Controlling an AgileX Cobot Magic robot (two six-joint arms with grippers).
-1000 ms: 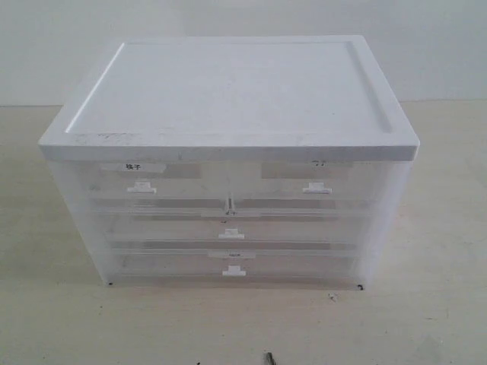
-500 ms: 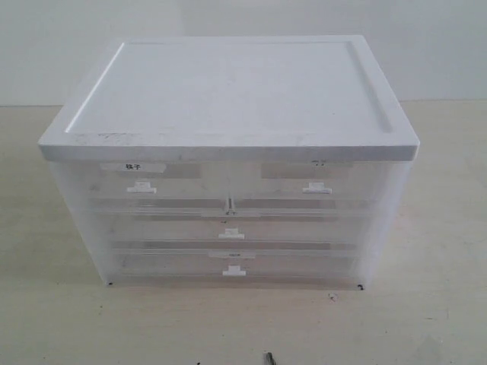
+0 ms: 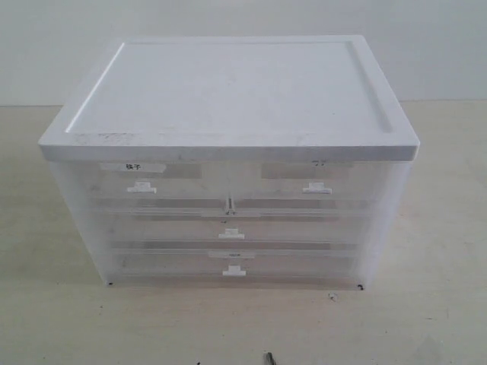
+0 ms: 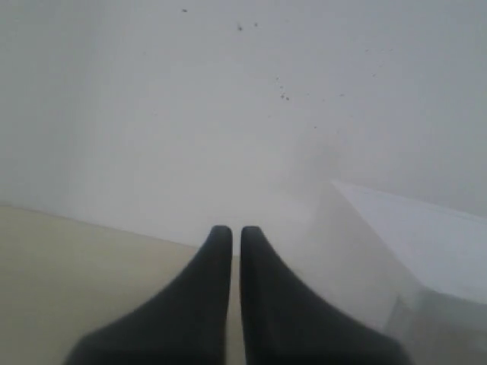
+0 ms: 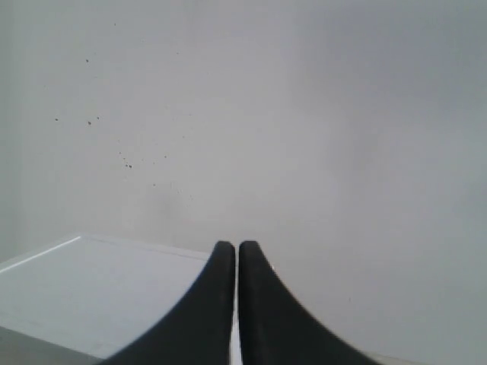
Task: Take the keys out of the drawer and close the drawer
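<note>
The drawer [image 3: 317,179] is the upper right half-width one in the white cabinet [image 3: 228,99]. It has a small tab handle [image 3: 317,188] and a faintly marked grey strip, and it sits flush with the cabinet front. A tiny dark slender piece, apparently the keys [image 3: 268,357], lies on the table in front of the cabinet, cut off by the frame edge. My left gripper [image 4: 237,236] is shut on nothing and faces the wall beside the cabinet's edge [image 4: 426,243]. My right gripper [image 5: 237,249] is shut and empty, above the cabinet top [image 5: 91,281]. Neither gripper shows in the exterior view.
The upper left half-width drawer [image 3: 141,179] carries a label with bold black characters. Two full-width drawers [image 3: 231,228] sit below, all pushed in. A pale wall stands behind the cabinet, and the beige table [image 3: 441,304] surrounds it.
</note>
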